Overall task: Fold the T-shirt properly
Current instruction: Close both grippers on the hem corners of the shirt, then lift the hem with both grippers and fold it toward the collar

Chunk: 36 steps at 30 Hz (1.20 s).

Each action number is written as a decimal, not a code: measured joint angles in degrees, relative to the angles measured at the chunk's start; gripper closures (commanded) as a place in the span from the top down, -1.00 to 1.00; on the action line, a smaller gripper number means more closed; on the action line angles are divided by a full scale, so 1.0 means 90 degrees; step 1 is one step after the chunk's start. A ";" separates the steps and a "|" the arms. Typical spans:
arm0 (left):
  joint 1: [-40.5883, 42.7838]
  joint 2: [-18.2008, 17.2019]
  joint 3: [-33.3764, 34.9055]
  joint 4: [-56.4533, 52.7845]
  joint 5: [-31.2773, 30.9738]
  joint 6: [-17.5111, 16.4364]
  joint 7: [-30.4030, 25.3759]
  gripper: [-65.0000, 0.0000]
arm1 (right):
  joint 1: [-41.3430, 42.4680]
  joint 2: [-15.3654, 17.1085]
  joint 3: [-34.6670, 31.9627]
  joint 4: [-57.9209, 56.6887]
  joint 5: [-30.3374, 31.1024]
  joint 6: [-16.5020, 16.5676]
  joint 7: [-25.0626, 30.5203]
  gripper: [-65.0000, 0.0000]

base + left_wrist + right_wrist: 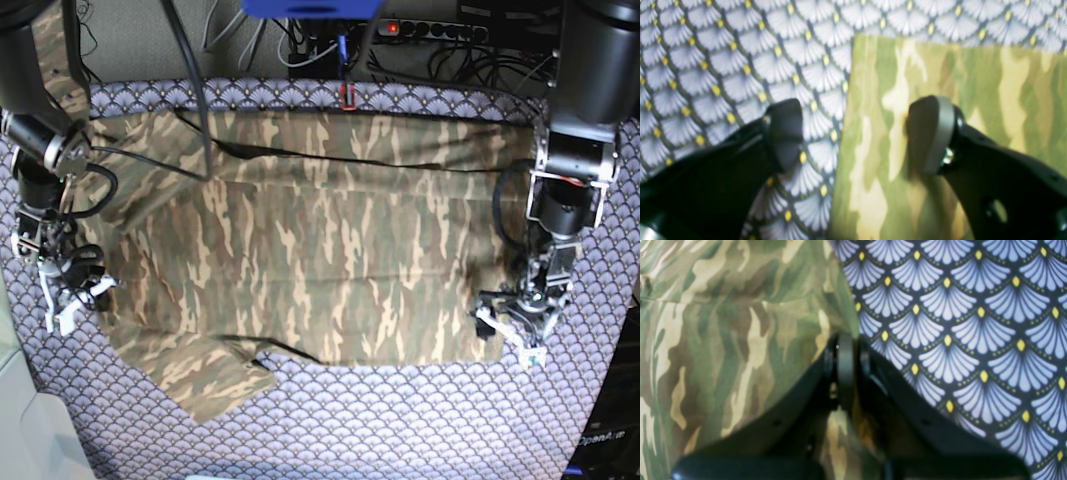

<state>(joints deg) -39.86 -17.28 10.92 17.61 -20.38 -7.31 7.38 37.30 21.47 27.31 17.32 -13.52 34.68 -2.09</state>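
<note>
The camouflage T-shirt (320, 250) lies spread flat on the purple scallop tablecloth (400, 420), one sleeve (210, 375) sticking out at the front left. My left gripper (508, 332) hangs open at the shirt's front right corner. In the left wrist view its gripper (857, 133) straddles the edge of the T-shirt (940, 73), one finger (785, 133) over the tablecloth (723, 66) and the other finger (930, 133) over cloth. My right gripper (72, 296) is at the shirt's left edge; the right wrist view shows the gripper (845, 340) shut on the T-shirt (723, 340) edge.
A power strip with cables (440, 30) lies behind the table's far edge. A pale box (25, 430) stands off the front left corner. Bare tablecloth (973, 340) runs along the front and both sides of the shirt.
</note>
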 measured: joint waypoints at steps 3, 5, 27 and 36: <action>0.0104 -0.0005 0.0002 0.0000 -0.0056 -0.0002 -0.0126 0.51 | 0.0000 -0.0002 0.0000 0.0000 0.0000 0.0000 0.0002 -1.00; 0.0102 0.0005 0.0007 0.0000 -0.0039 0.0000 -0.0085 0.51 | -0.0002 -0.0002 0.0000 0.0000 0.0002 0.0000 0.0002 -1.00; 0.0100 0.0197 -0.0034 -0.0330 -0.0073 -0.0032 -0.0454 -1.00 | 0.0000 -0.0007 0.0000 0.0000 0.0000 0.0000 0.0000 -1.00; 0.0087 0.0199 -0.0034 -0.0243 -0.0087 -0.0022 -0.0248 -1.00 | -0.0002 -0.0010 0.0032 0.0034 0.0005 0.0002 0.0000 -1.00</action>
<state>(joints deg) -39.07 -15.49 10.61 15.42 -21.17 -7.51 5.15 37.28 21.39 27.59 17.63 -13.47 34.70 -2.09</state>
